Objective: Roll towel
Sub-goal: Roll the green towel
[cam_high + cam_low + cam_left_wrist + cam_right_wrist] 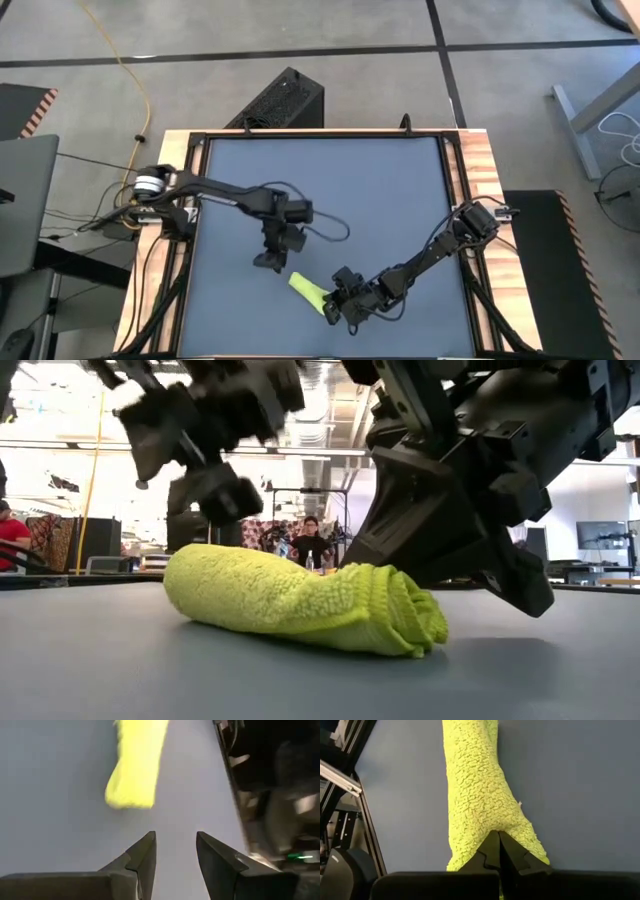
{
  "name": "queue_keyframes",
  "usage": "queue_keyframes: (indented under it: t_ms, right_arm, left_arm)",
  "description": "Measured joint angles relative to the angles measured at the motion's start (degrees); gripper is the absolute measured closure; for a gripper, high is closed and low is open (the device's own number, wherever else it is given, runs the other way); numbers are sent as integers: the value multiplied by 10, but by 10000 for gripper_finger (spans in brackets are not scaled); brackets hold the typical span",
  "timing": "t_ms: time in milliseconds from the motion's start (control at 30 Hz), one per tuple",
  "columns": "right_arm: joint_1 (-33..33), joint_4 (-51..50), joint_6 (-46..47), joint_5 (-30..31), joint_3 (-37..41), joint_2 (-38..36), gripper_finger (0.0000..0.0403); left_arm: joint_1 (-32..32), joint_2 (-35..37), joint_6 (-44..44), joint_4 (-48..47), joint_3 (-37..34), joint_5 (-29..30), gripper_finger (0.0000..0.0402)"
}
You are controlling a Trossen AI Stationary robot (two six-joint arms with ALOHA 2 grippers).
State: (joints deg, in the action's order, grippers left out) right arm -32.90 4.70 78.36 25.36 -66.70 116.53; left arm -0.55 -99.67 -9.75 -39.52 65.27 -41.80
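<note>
Grey concrete floor surrounds the wooden-edged desk point(485, 200), whose top is covered by a dark blue-grey mat point(330, 190). On the mat, toward the near edge and a little left of centre, lies the towel point(310, 293), a lime-green fluffy cloth already wound into a short roll that lies flat on the surface.

The right gripper point(499, 851) is down at one end of the roll. Its jaws are pressed together, pinching a fold of the towel between the tips, and the cloth stretches away from them in a long fuzzy strip. From desk height the roll shows its layered end under the dark bulk of this arm.

The left gripper point(175, 855) hangs just beside the other end of the towel, apart from it and above the mat. Its jaws stand parted with a narrow gap between them and nothing in it; the nearest end of the roll lies a short way ahead of the tips.

Beyond the desk, a workshop room is visible with people point(312, 542) standing far back.
</note>
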Motion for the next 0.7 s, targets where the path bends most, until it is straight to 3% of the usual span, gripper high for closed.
queue_keyframes:
  t_ms: [200,400,700]
  right_arm:
    - [0,-5,15,1,0,0,389]
    - [-5,-11,27,3,0,0,389]
    - [-4,-11,28,3,0,0,389]
  left_arm:
    - [-111,41,-56,157,-34,135,274]
    - [-194,29,-102,271,-38,326,255]
    - [-211,2,-31,329,-36,334,176]
